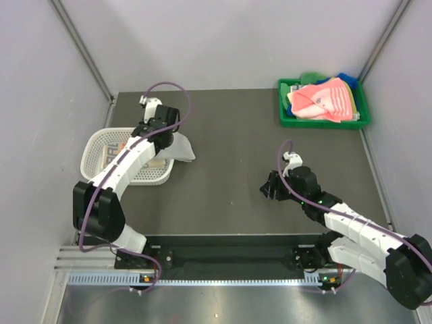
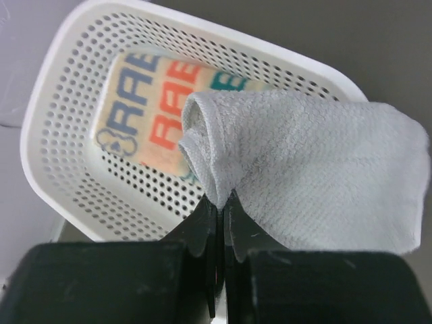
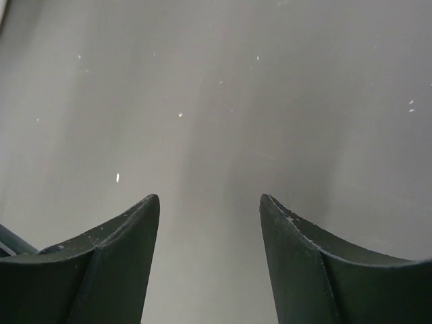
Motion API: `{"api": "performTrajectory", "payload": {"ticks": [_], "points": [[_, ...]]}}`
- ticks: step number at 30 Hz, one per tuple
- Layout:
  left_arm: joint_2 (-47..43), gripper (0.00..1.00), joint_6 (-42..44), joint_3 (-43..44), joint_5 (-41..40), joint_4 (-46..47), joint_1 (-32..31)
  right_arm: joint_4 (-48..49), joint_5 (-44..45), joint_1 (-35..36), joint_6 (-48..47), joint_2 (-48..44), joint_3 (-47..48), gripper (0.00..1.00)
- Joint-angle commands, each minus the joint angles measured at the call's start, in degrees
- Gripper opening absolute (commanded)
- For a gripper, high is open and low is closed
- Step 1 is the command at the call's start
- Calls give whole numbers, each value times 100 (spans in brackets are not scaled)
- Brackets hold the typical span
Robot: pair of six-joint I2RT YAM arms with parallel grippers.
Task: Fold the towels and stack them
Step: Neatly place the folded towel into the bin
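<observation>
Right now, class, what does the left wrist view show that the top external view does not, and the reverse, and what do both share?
Left wrist only: green letters on the white towel in the basket. Top external only: the green tray holding a pink towel, and the right gripper, open over the table. Both: the basket and the grey towel pinched in the shut left gripper.

2 white-black arms (image 1: pixel 127 160); purple cables (image 1: pixel 169 85); dark fingers (image 3: pixel 111 270).
</observation>
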Motion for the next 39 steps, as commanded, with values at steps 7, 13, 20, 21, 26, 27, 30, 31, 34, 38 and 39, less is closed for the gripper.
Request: {"api": "performTrajectory", "payload": {"ticks": [7, 13, 20, 21, 26, 27, 30, 31, 34, 38, 39], "points": [[-530, 0, 978, -707, 602, 1308, 1251, 280, -126, 99, -100, 23, -84, 61], [-337, 0, 987, -865, 856, 1597, 1691, 245, -134, 99, -117, 23, -76, 61], [436, 0, 987, -637, 1129, 1625, 2358, 236, -169, 108, -117, 128, -40, 61], [532, 0, 961, -541, 1286, 1590, 2455, 245, -213, 99, -117, 146, -40, 61], [1296, 0, 513, -197, 1376, 1326, 2895, 288, -345, 108, -108, 260, -32, 61], [1367, 4, 460, -188, 1454, 1361, 2939, 280, -354, 117, -108, 277, -32, 61], [1500, 37, 249, -223, 1595, 1440, 2983, 306, -354, 152, -108, 295, -40, 61], [1509, 48, 118, -249, 1613, 1484, 2992, 306, -345, 152, -117, 286, -49, 61], [1395, 58, -85, -320, 1534, 1502, 2992, 324, -328, 152, -117, 269, -58, 61], [1123, 64, -270, -390, 1219, 1467, 2992, 350, -337, 161, -126, 269, -58, 61], [1053, 65, -331, -425, 1139, 1475, 2992, 350, -337, 169, -135, 277, -58, 61]]}}
